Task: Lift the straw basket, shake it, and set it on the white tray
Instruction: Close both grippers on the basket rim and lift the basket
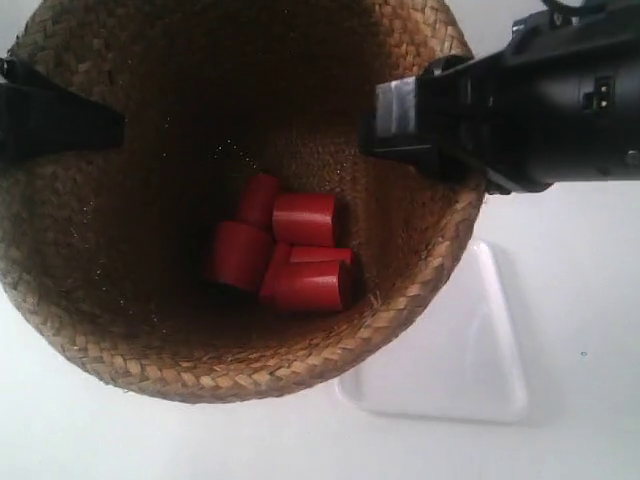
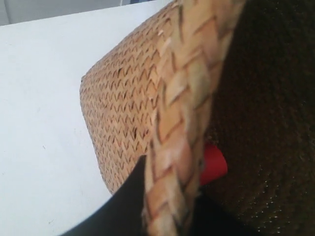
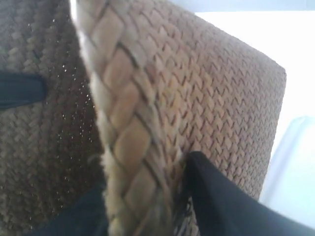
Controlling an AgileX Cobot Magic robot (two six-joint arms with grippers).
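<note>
The straw basket [image 1: 120, 300] hangs in the air close under the exterior camera, its dark inside facing up. My left gripper [image 2: 170, 191] is shut on its braided rim, one finger outside the wall and one inside. The right gripper [image 3: 147, 177] is shut on the opposite rim the same way. In the exterior view the two arms hold the rim at left [image 1: 115, 125] and right [image 1: 375, 125]. The white tray [image 1: 450, 350] lies on the table below, partly hidden by the basket's lower right edge; it also shows past the basket wall [image 3: 221, 88] as the tray [image 3: 295, 167].
Several red cylinders [image 1: 290, 255] lie in a heap on the basket's bottom; one red cylinder [image 2: 214, 164] shows beside the rim. The white table [image 1: 580, 300] spreads under everything. The basket wall [image 2: 123, 98] fills most of the left wrist view.
</note>
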